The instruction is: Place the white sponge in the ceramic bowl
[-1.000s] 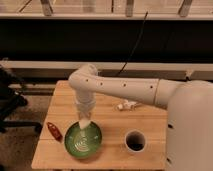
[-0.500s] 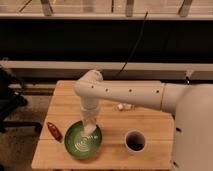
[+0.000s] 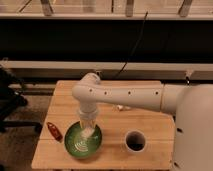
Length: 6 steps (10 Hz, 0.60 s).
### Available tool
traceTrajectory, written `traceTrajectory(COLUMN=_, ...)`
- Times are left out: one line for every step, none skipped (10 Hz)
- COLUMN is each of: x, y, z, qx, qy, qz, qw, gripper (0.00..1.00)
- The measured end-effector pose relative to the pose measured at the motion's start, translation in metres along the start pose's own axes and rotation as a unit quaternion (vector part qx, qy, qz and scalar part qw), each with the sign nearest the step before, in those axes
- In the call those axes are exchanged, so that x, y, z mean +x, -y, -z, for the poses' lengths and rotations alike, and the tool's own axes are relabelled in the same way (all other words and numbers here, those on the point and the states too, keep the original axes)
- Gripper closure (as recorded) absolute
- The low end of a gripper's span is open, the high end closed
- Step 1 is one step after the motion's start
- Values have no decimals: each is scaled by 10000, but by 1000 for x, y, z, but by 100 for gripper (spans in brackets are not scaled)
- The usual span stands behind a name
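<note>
Your arm (image 3: 125, 95) reaches from the white robot body (image 3: 192, 130) at the right edge, runs leftward across the wooden table (image 3: 115, 150), and bends down at the wrist near the table's left half. The gripper (image 3: 87, 131) hangs below that wrist, pointing straight down, with its tip above the bowl, higher than the rim. The bowl is green with pale swirl lines inside and sits on the front left part of the table, close to the front edge. A pale patch shows at the gripper's tip, over the upper part of the bowl's interior; you may read it as the sponge (image 3: 89, 133), but you cannot tell whether it is a separate block or part of the gripper itself. You cannot tell whether the gripper has hold of it. A small red object (image 3: 54, 130) lies tilted on the table just left of the bowl, near the left edge, apart from the rim. A white cup (image 3: 135, 141) with a dark inside stands upright to the right of the bowl, well apart from it, near the front edge. A small pale item (image 3: 120, 107) lies on the table just under the arm, behind the cup; its form is too small to make out. A dark cable (image 3: 132, 45) runs from behind the table up the dark back wall. Part of a black chair (image 3: 10, 100) shows at the far left.
</note>
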Motion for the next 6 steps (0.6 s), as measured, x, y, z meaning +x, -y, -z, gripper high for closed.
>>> traceTrajectory(x=-2, y=1, z=-3, qx=4, qy=44, qz=27, qw=10000, gripper=100)
traceTrajectory(x=-4, y=2, z=-6, qx=-1, qy=78, qz=45, qw=10000, gripper=100)
traceTrajectory(x=-5, y=3, z=-9, qx=-12, qy=106, qz=65, qw=9999, gripper=98)
traceTrajectory(x=-7, y=2, z=-10, qx=-21, qy=120, qz=48, qw=9999, gripper=90)
traceTrajectory(x=-8, y=2, z=-10, qx=-18, qy=127, qz=39, qw=9999, gripper=81)
traceTrajectory(x=-10, y=3, z=-11, qx=-13, qy=146, qz=57, qw=9999, gripper=70)
